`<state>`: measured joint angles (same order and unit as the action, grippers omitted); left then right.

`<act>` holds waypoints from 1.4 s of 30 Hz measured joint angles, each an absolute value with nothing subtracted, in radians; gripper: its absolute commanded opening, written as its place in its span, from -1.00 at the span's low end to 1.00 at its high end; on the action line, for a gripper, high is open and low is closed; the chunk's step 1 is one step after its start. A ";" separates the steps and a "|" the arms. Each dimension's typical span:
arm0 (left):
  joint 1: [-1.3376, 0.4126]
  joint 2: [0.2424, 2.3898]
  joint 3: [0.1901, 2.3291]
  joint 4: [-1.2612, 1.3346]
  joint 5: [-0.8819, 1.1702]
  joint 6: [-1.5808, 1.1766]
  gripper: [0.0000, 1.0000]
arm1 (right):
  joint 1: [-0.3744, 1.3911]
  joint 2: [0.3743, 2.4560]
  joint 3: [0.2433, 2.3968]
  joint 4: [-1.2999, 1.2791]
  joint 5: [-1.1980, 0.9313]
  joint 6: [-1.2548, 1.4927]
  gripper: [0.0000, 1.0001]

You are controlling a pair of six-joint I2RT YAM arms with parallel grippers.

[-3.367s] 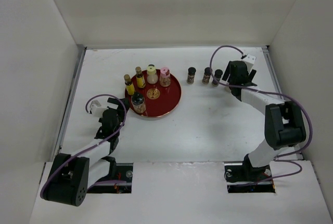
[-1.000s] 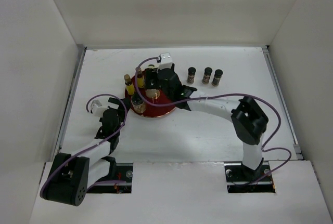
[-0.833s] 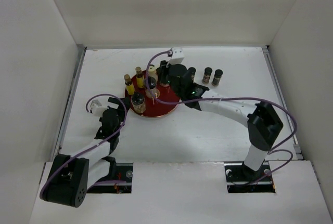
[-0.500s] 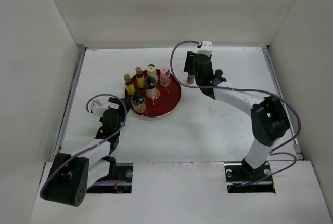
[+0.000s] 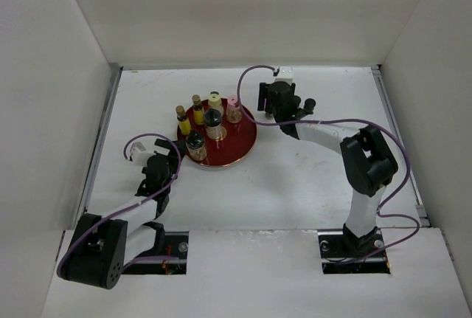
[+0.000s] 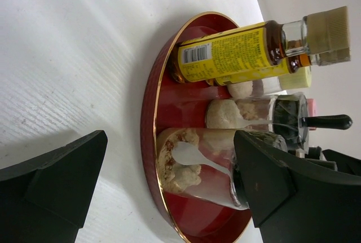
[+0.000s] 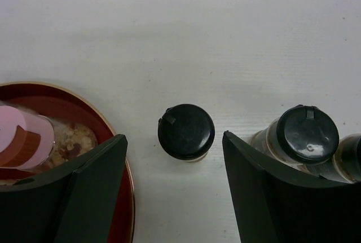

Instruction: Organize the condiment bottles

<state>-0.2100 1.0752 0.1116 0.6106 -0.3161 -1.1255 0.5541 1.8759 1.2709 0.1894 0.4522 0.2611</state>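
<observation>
Right gripper (image 7: 174,141) hovers, fingers spread wide, directly above a black-capped bottle (image 7: 186,132) standing on the table (image 7: 225,29) just off the red tray (image 7: 67,99) rim. Two more dark-capped bottles (image 7: 307,134) crowd its 3 o'clock, and the pink-lidded bottle (image 7: 22,136) sits on the tray at 9. Left gripper (image 6: 169,136) gapes empty at the tray's 8 o'clock.

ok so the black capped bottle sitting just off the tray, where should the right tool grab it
Take the black-capped bottle by its round cap, coming straight down from above. It stands upright, with the cap facing the open right tool, one finger on each side. There are gaps to the red tray and the next bottle, so closing along that line looks workable.
</observation>
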 measured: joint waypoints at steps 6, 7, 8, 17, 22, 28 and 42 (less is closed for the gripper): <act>-0.210 1.083 0.112 0.613 -0.314 -1.126 1.00 | 0.534 1.903 1.309 0.187 0.446 0.256 0.41; -0.210 1.085 0.112 0.615 -0.313 -1.126 1.00 | 0.530 1.911 1.317 0.187 0.445 0.255 0.41; -0.210 1.088 0.112 0.616 -0.313 -1.126 1.00 | 0.529 1.920 1.322 0.187 0.445 0.253 0.41; -0.210 1.100 0.112 0.620 -0.313 -1.126 1.00 | 0.524 1.966 1.358 0.137 0.436 0.251 -0.02; -0.210 1.103 0.111 0.625 -0.312 -1.126 1.00 | 0.526 1.953 1.334 0.159 0.439 0.253 -0.19; -0.210 1.105 0.112 0.625 -0.310 -1.126 1.00 | 0.576 1.812 1.230 0.186 0.461 0.233 -0.21; -0.210 1.091 0.112 0.625 -0.305 -1.126 1.00 | 0.975 1.816 1.254 0.271 0.478 0.258 -0.23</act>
